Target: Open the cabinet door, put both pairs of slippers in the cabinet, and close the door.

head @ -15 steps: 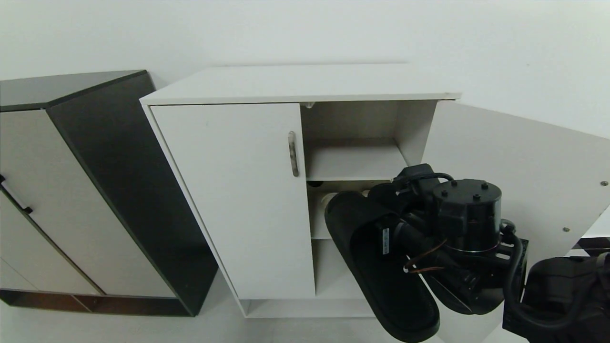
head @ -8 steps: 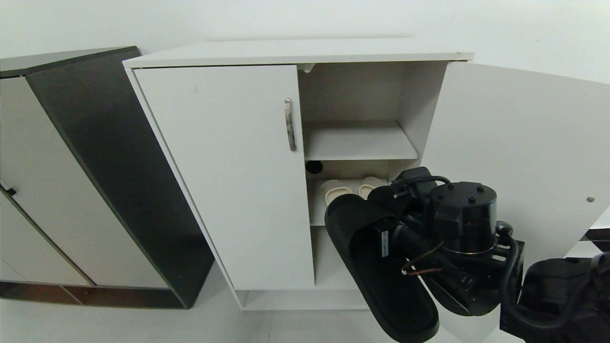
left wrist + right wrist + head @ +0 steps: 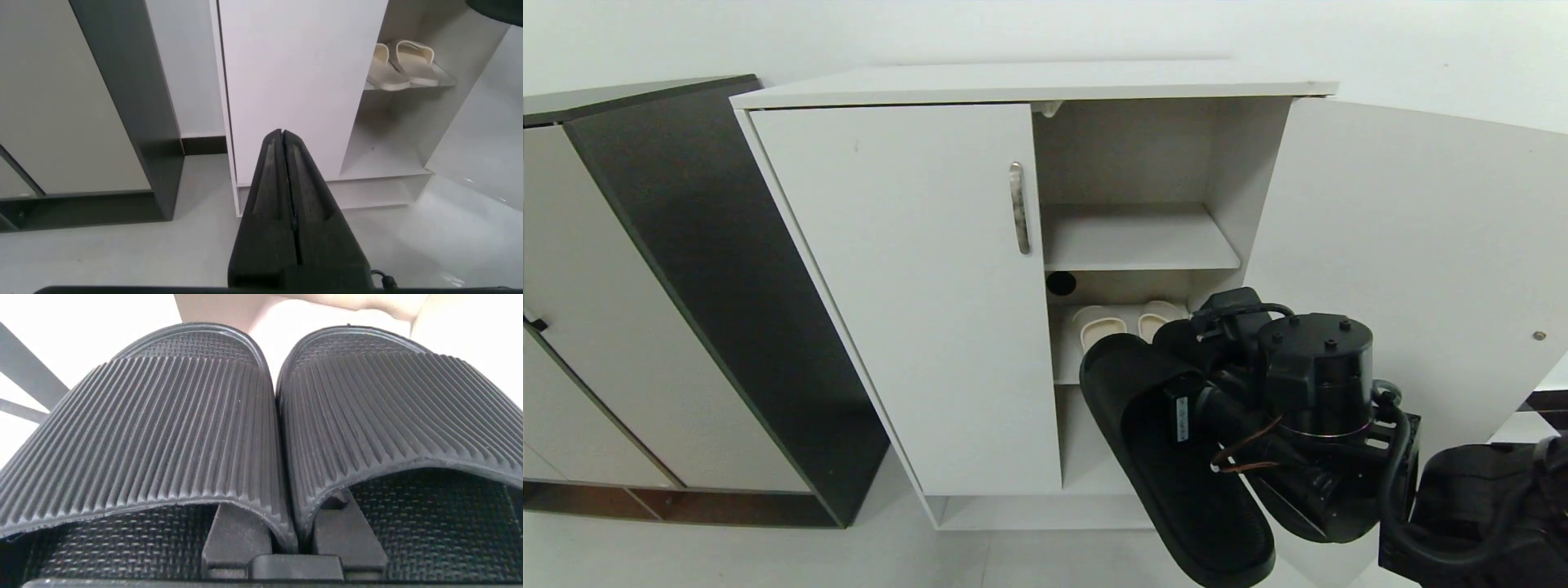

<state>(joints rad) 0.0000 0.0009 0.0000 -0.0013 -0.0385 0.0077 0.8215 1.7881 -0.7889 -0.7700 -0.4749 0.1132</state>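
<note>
Black slippers [image 3: 1176, 457] hang before the cabinet's [image 3: 1029, 82] open half; right gripper [image 3: 286, 539] pinches both, evidently for shelving together; cream slippers [image 3: 1101, 327] occupy its middle shelf; left gripper [image 3: 282, 196] closed, empty.

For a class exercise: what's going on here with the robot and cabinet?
The right end effector grips a pair of black slippers, holding them in front of the white cabinet. The cabinet's right door stands open and its left door is shut. A pair of beige slippers already sits on the middle shelf. The left end effector is shut and empty.
</note>
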